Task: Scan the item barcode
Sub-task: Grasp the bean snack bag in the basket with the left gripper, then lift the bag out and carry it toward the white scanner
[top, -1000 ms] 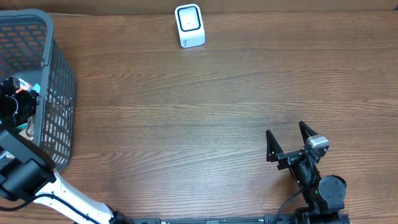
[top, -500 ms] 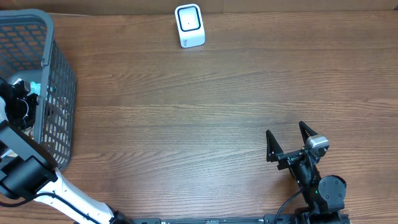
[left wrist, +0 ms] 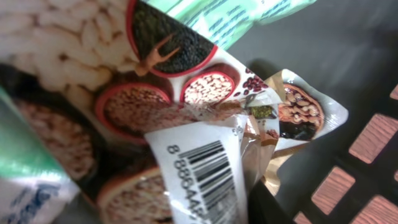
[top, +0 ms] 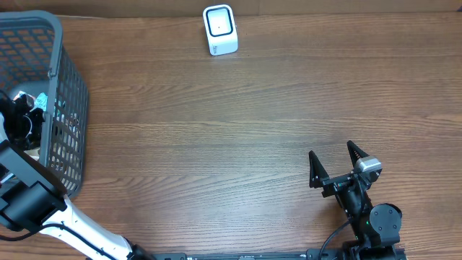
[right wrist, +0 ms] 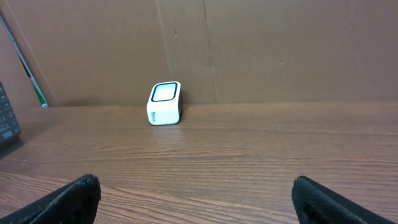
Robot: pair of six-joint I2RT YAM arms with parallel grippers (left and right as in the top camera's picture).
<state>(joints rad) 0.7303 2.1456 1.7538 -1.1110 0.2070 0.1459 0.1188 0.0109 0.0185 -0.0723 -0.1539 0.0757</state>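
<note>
I read this as a mock shop checkout built on a test bench. A wood-grain tabletop (top: 238,137) carries a small white barcode scanner (top: 219,29) at its far edge. At the left is a grey plastic shopping basket (top: 72,108) with printed snack packets (left wrist: 155,106) inside. Plain brown cardboard panels (right wrist: 280,50) stand behind the tabletop.

A: Is the left gripper (top: 27,112) gripping anything?
B: It's closing on a snack packet. Its fingers are down in the basket (top: 72,108) at the left edge of the worktop (top: 253,123).
A: And the barcode label (left wrist: 202,174)?
B: The wrist view's bottom edge cuts it off, and the green packet (left wrist: 25,180) beside it is blurred.
</note>
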